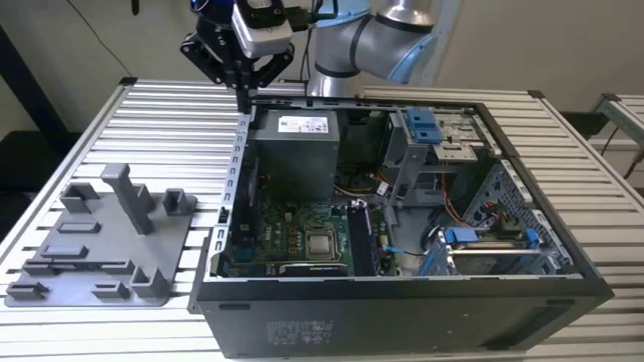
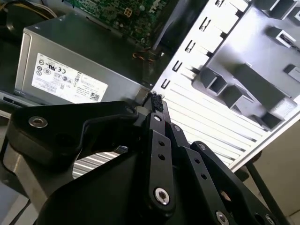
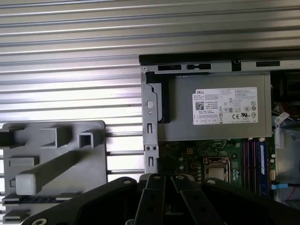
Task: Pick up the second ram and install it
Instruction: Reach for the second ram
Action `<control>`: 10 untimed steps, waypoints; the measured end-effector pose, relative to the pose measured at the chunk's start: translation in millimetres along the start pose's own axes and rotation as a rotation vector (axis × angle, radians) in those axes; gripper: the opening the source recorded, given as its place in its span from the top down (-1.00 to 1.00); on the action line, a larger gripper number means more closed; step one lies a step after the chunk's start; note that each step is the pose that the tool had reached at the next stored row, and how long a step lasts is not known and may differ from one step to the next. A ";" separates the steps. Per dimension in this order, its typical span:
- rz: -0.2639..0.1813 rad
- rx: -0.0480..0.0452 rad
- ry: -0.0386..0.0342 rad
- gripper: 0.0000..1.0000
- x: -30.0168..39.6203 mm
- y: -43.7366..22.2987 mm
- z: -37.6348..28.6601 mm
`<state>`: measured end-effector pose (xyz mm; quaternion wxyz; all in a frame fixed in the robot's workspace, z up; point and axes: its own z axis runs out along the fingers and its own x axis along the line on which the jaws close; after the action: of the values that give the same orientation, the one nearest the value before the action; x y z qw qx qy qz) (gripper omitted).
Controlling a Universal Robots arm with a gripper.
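Slatted metal table [image 1: 151, 128], glare on slats in exterior view and both wrist views. Plain pale wall [image 1: 544, 38] behind. 2nd slatted table [image 1: 626, 113] at the exterior view's right edge, apart from 1st.

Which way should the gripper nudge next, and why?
Probably a short move toward the grey plastic fixture tray: the black gripper hangs shut and empty above a corner of the open black computer case, beside the grey metal power supply, apart from that tray.

Ribbed bare-metal table [image 1: 161, 121], matt grey plastic tray [image 1: 166, 237], matt black gripper [image 1: 244, 102], dull metal power supply [image 1: 292, 162]
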<state>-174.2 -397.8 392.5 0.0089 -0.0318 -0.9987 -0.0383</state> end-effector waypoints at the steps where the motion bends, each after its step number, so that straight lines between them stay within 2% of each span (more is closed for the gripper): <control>1: 0.000 0.0000 0.0000 0.79 2.1 -0.1 0.0; 10: -0.010 0.0002 0.0008 0.79 20.6 -1.0 0.3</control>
<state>-194.8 -397.6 392.5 0.0091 -0.0267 -0.9989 -0.0383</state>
